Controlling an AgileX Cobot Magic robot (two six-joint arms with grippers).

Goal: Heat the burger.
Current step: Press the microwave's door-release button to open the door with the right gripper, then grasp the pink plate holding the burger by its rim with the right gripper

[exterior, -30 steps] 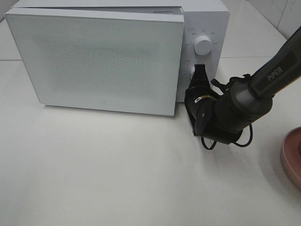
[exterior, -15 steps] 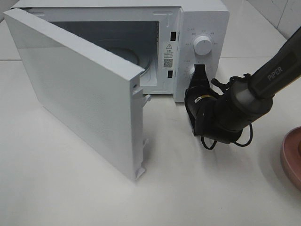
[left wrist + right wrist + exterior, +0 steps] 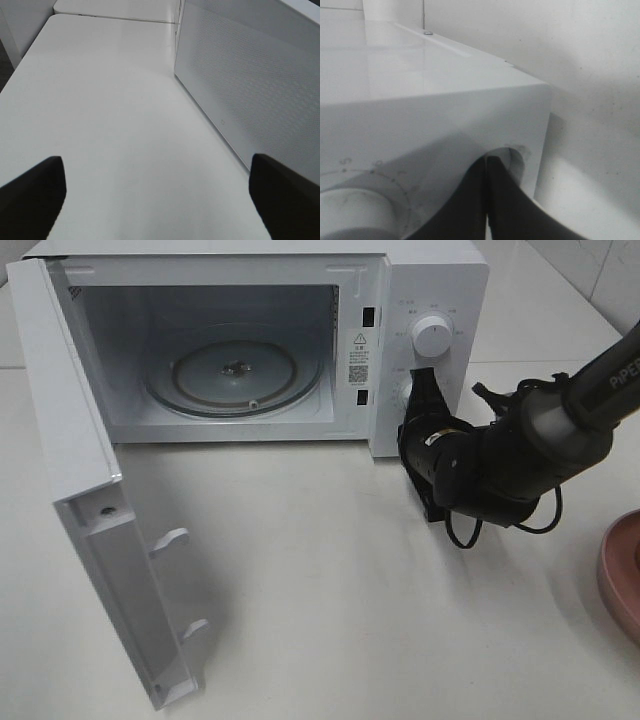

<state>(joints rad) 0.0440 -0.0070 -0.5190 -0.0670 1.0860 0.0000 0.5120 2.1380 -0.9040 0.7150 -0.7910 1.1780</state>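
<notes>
The burger is out of view in every frame. The white microwave (image 3: 432,280) stands at the back with its door (image 3: 90,510) swung wide to the left, showing a bare glass turntable (image 3: 235,370). My right gripper (image 3: 420,380) is shut, and its tip rests against the lower control (image 3: 405,392) of the panel, below the round knob (image 3: 431,335). The right wrist view shows that tip (image 3: 487,165) pressed together at the round recess (image 3: 514,156). My left gripper (image 3: 157,200) is open over bare table beside the door's outer face (image 3: 250,85), holding nothing.
A pink round plate (image 3: 622,570) pokes in at the right edge of the table. The open door reaches toward the table's front left. White tabletop (image 3: 350,620) lies between door and right arm.
The microwave door has swung from nearly closed to fully open on the left, uncovering the turntable. The right gripper has shifted slightly up and right at the lower control.
</notes>
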